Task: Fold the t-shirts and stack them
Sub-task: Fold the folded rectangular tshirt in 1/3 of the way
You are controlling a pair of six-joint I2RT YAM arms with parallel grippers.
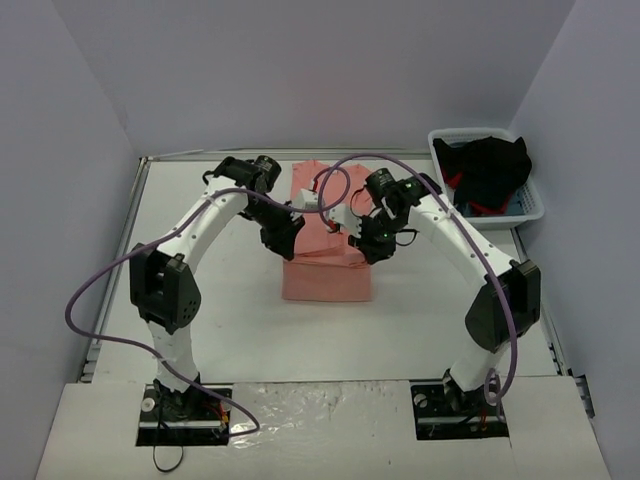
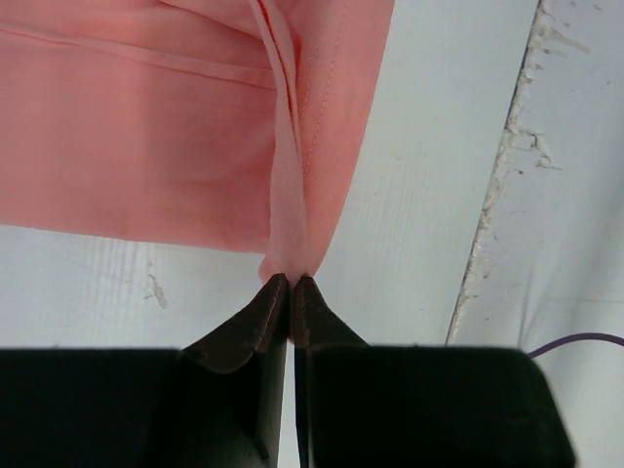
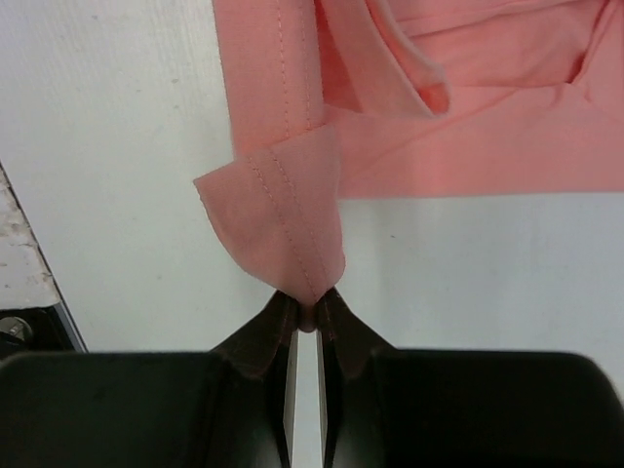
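Note:
A salmon-pink t-shirt point(image 1: 328, 270) lies partly folded in the middle of the white table. My left gripper point(image 1: 285, 240) is shut on a pinched edge of the t-shirt point(image 2: 289, 224) on its left side; the cloth rises from the fingertips point(image 2: 277, 292) in a narrow fold. My right gripper point(image 1: 368, 243) is shut on a stitched hem corner of the same t-shirt point(image 3: 283, 229) on its right side. Both grippers hover over the shirt's middle, facing each other, and the arms hide part of the cloth. The near part of the shirt lies flat.
A white plastic basket point(image 1: 536, 207) at the back right holds dark clothing point(image 1: 490, 170). Purple cables point(image 1: 100, 290) loop off both arms. The near table edge point(image 2: 502, 166) runs well away from the left gripper. Walls enclose the table on three sides.

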